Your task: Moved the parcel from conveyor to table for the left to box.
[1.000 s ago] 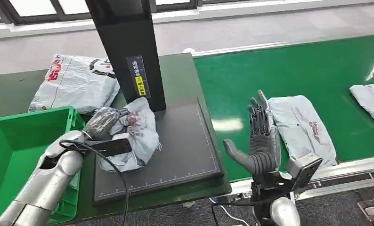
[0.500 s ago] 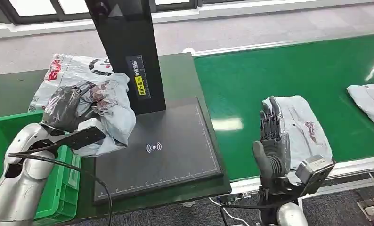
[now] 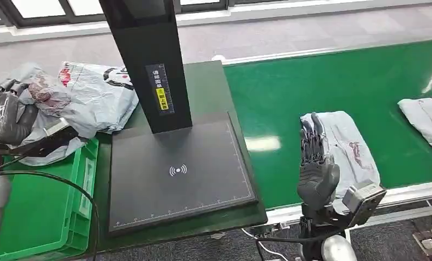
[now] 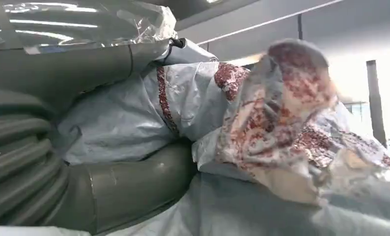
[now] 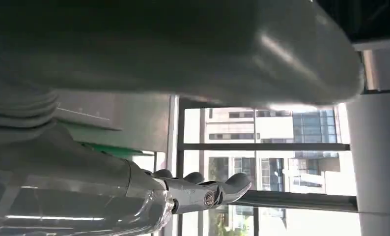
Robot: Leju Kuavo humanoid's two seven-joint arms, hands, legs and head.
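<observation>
— Where's your crumpled grey plastic parcel point(image 3: 50, 117)?
— At nine o'clock, gripped in your left hand point(image 3: 7, 117) above the green plastic crate point(image 3: 45, 201).
— Right hand point(image 3: 316, 168)?
— Upright, fingers apart, holding nothing, beside the green conveyor belt point(image 3: 333, 76).

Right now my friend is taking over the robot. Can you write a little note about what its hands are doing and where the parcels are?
Left hand: grips a crumpled grey parcel, held over the far edge of the green box.
Right hand: empty, fingers up, at the near edge of the green conveyor.
Another grey parcel lies on the conveyor just behind the right hand; a third lies at the belt's right end. A white bag rests on the table beside the black scan pad.
Done: parcel picked up by the left hand.
Left: release it into the box, then fetch the next.
</observation>
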